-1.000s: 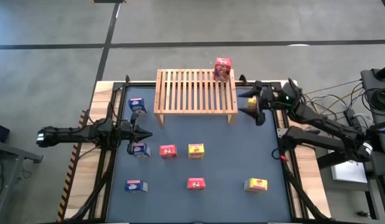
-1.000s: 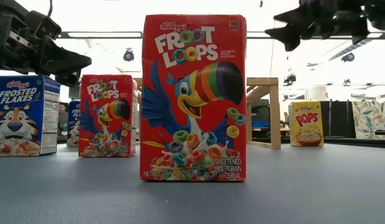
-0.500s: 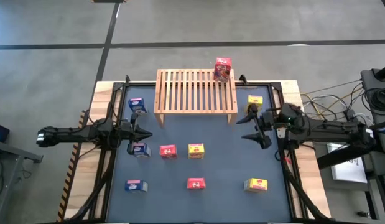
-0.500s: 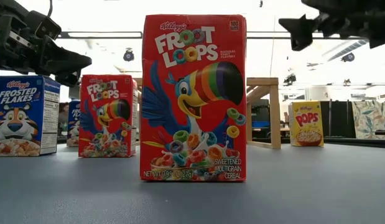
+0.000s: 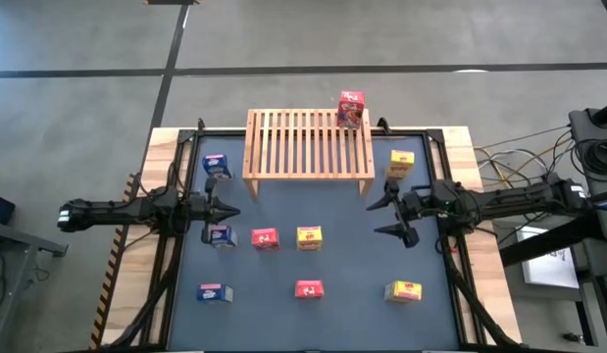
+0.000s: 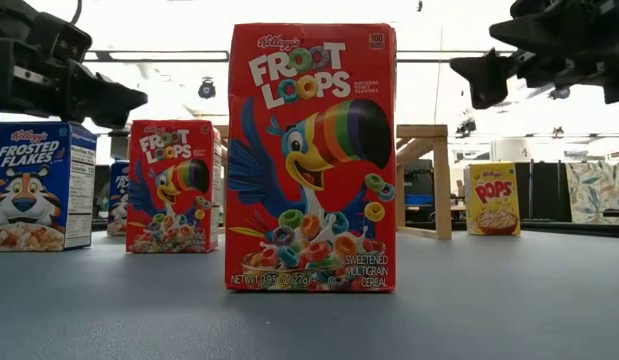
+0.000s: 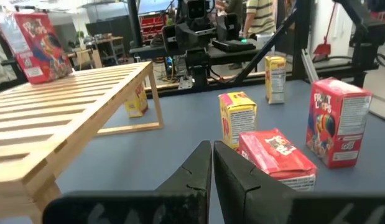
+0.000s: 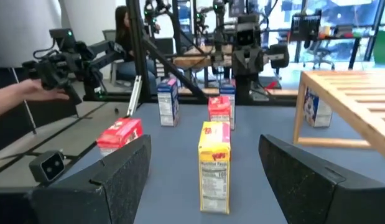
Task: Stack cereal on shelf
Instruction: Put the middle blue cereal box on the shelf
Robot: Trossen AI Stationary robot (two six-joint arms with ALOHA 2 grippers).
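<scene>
The wooden rack (image 5: pixel 308 145) stands at the table's far middle, with a red box (image 5: pixel 351 108) upright on its far right corner. The other boxes stand on the table: blue (image 5: pixel 216 165) (image 5: pixel 219 235) (image 5: pixel 214 292), red (image 5: pixel 265 238) (image 5: pixel 309 289), yellow (image 5: pixel 309 237) (image 5: pixel 403 290) (image 5: pixel 402 161). My left gripper (image 5: pixel 227 209) is shut and empty, above the table near the left-hand blue boxes. My right gripper (image 5: pixel 381 217) is open and empty, right of the middle, pointing toward the table's left at the middle yellow box (image 8: pixel 215 165).
The near red box (image 6: pixel 311 158) fills the middle of the low view. A bare stretch of table lies between the rack and the middle row of boxes. Beyond the table, people and equipment stands show in the wrist views, with a hand (image 8: pixel 18 93) at the side.
My right gripper has moved from beside the rack's right leg toward the table's near edge and a little left, turning to point at the table's left. The yellow box it stood over there now shows free and upright. My left arm has kept still.
</scene>
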